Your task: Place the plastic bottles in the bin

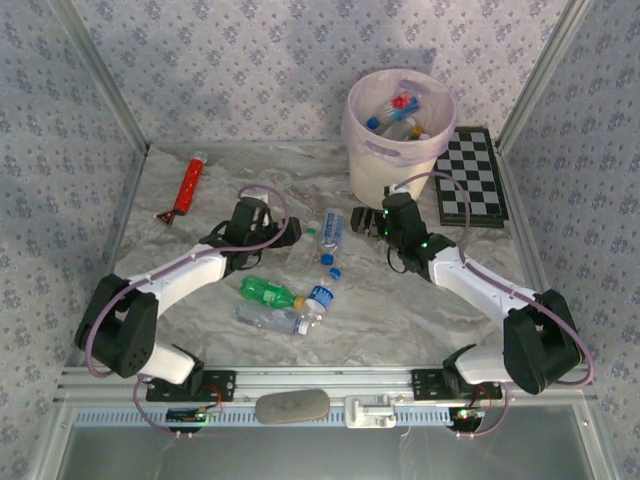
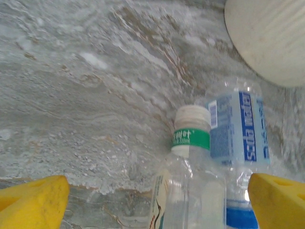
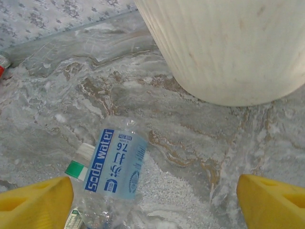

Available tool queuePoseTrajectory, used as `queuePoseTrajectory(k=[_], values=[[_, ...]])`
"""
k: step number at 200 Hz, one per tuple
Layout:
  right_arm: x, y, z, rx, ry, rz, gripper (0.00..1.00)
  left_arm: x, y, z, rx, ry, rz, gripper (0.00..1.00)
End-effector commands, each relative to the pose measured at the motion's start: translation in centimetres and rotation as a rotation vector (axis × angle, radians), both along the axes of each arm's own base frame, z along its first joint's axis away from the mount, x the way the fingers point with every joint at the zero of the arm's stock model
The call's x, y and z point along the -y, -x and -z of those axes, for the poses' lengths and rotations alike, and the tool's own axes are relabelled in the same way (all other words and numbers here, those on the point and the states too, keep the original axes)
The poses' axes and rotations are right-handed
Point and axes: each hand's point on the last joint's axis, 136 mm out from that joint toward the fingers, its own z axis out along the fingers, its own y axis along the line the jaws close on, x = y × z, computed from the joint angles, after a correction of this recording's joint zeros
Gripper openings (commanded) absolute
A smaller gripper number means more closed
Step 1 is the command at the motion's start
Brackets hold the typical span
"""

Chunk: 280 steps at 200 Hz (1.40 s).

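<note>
left fingers (image 2: 33, 202): spread wide, holding nothing; clear bottle (image 2: 190, 143) with white cap and green band lies between them, apart from both.
right fingers (image 3: 35, 202): spread wide, empty, above bare tabletop (image 3: 190, 143) near the bin (image 3: 228, 47) wall.
blue-label bottle (image 3: 116, 164): flat on tabletop, just beside the clear bottle, near the bin base.
green bottle (image 1: 262, 290): lying nearer the arm bases, two clear ones just beside it.
bin contents: several bottles inside.
around: checkerboard (image 1: 472, 178) right of bin; red tube (image 1: 188, 186) far left.

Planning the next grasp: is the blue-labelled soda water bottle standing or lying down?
Lying down. The soda water bottle rests on its side on the table, label facing up.
</note>
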Motion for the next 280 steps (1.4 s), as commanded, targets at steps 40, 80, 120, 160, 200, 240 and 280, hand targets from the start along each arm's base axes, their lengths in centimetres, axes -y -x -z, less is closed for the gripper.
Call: queuePoseTrajectory(k=[40, 80, 120, 160, 200, 240, 280], values=[[0.6, -1.4, -2.0, 0.064, -0.045, 0.100, 0.97, 3.3, 3.0, 2.8, -0.139, -0.192, 0.250, 0.95], [0.3, -1.7, -2.3, 0.070, -0.049, 0.097, 0.99, 3.7, 4.4, 5.0, -0.217, -0.275, 0.303, 0.94], [0.1, -1.7, -2.3, 0.065, -0.055, 0.092, 0.99, 4.2, 4.8, 6.1, -0.243, -0.302, 0.340, 0.91], [0.1, -1.8, -2.5, 0.066, -0.053, 0.092, 0.99, 4.7, 4.4, 7.1, -0.266, -0.315, 0.339, 0.86], [0.1, -1.7, -2.3, 0.059, -0.055, 0.092, 0.99, 4.8, 4.3, 8.0, -0.293, -0.323, 0.323, 0.80], [0.1, -1.7, -2.3, 0.056, -0.055, 0.094, 0.99, 4.6, 4.2, 7.9, -0.281, -0.331, 0.314, 0.56], [-0.5, -1.7, -2.3, 0.045, -0.073, 0.069, 0.99, 3.9, 3.3, 5.5, -0.165, -0.313, 0.265, 0.42]])
